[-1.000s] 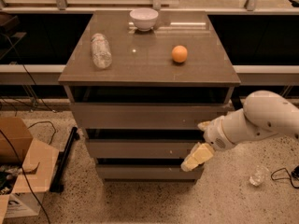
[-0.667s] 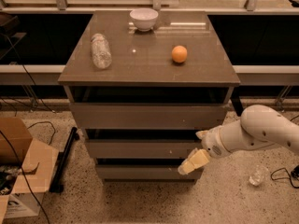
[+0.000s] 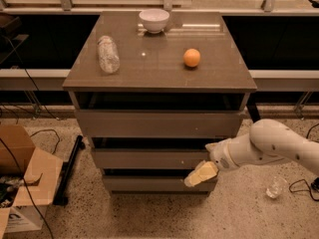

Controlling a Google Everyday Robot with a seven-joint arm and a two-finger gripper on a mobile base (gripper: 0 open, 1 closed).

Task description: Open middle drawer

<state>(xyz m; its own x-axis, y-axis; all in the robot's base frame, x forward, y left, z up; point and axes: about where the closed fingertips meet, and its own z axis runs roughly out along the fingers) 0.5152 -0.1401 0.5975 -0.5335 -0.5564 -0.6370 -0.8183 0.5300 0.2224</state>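
Note:
The middle drawer (image 3: 149, 159) is the grey-brown front of medium height between a taller front (image 3: 154, 124) above and a slim front (image 3: 144, 184) below. None of its inside shows. My gripper (image 3: 200, 175), pale yellow, sits at the lower right edge of the middle drawer's front, over the dark gap above the slim front. My white arm (image 3: 269, 144) reaches in from the right.
On the cabinet top (image 3: 159, 73) lie a clear bottle (image 3: 108, 54), an orange (image 3: 192, 58) and a white bowl (image 3: 154, 20). Cardboard boxes (image 3: 20, 183) and a black bar (image 3: 70, 171) are on the floor at left. A small glass (image 3: 274, 187) and a cable are at right.
My gripper has slid slightly left and down along the middle drawer's lower right edge. The arm's elbow has dropped lower. The drawers look unchanged.

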